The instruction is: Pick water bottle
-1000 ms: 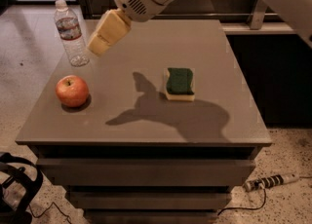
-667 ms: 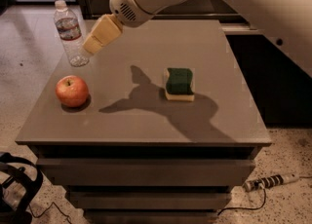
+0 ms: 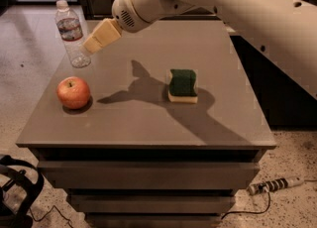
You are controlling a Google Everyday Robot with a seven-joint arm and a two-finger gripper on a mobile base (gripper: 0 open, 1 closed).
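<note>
Camera view: water bottle (image 3: 71, 31) stands upright at the far left corner of the counter (image 3: 148, 128), white cap up, red-and-white label band around the upper body. Tool (image 3: 93, 44) hangs just beside the bottle's right side, low on the clear ribbed part; contact unclear, but the tool is spread fully open. Step in hand looks like the final approach before the grasp. To do it well: come in level from the right, centre the bottle in the tool, grip below the label where the body is straight, and close gently since thin plastic will flex and a light bottle tips easily. The bottle sits close to the counter edge, so any sideways nudge could push it off. Apple (image 3: 73, 92) sits nearer the front, apart from the bottle; sponge (image 3: 183, 84) is well apart, mid-counter. Arm (image 3: 223, 4) enters from the upper right, reaches leftward across the counter, round wrist housing (image 3: 131, 6) above the surface, tool angled down and to the left toward the bottle.
</note>
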